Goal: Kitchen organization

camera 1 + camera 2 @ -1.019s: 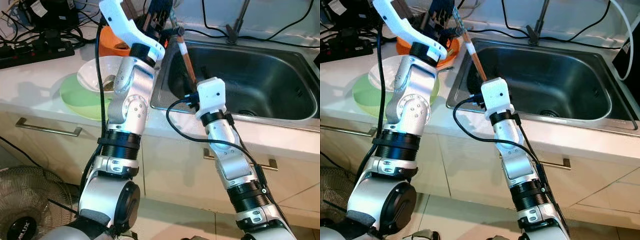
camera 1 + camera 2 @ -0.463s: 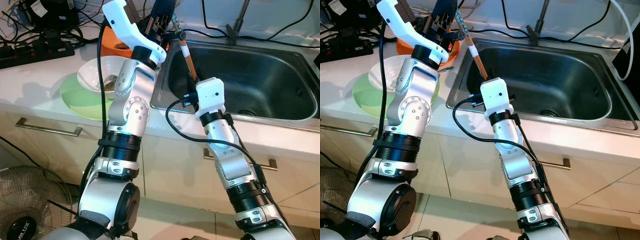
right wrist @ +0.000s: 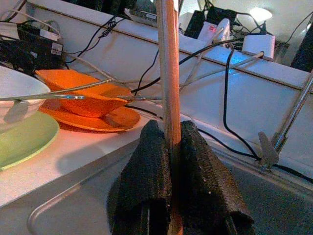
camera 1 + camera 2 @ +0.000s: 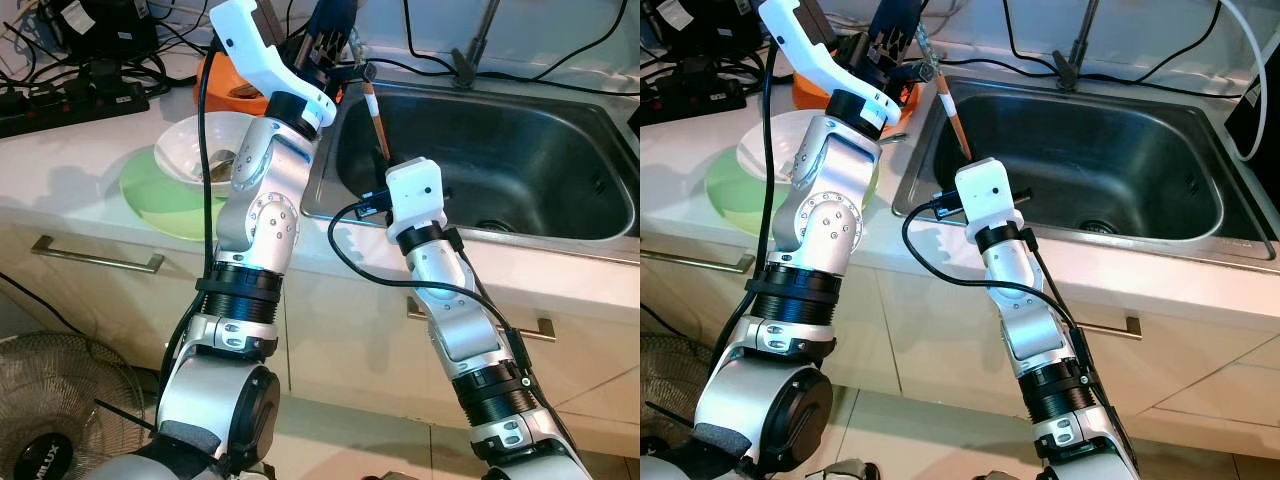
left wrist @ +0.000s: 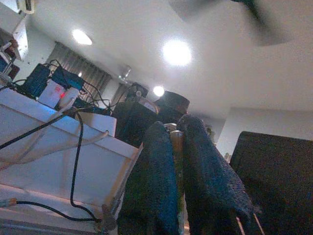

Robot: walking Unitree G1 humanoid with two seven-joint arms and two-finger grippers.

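My right gripper (image 3: 168, 129) is shut on a thin orange-brown stick (image 4: 375, 115) with a white band, held nearly upright over the left rim of the steel sink (image 4: 520, 150). The left gripper (image 4: 330, 35) is raised above the counter by the stick's top end. In the left wrist view its fingers (image 5: 156, 161) point at the ceiling, closed on a thin brownish rod (image 5: 175, 142); whether that rod is the same stick is unclear. A white bowl (image 4: 190, 150) with a spoon in it rests on a green plate (image 4: 150, 195).
An orange bowl on an orange plate (image 3: 83, 90) stands behind the white bowl. A faucet (image 4: 475, 50) and cables run along the back wall. A black power strip (image 4: 70, 105) lies at the far left. A fan (image 4: 50, 410) stands on the floor beside the cabinet.
The left gripper has edged right toward the stick's top. My right wrist has slid slightly left, and the stick stands a little more upright.
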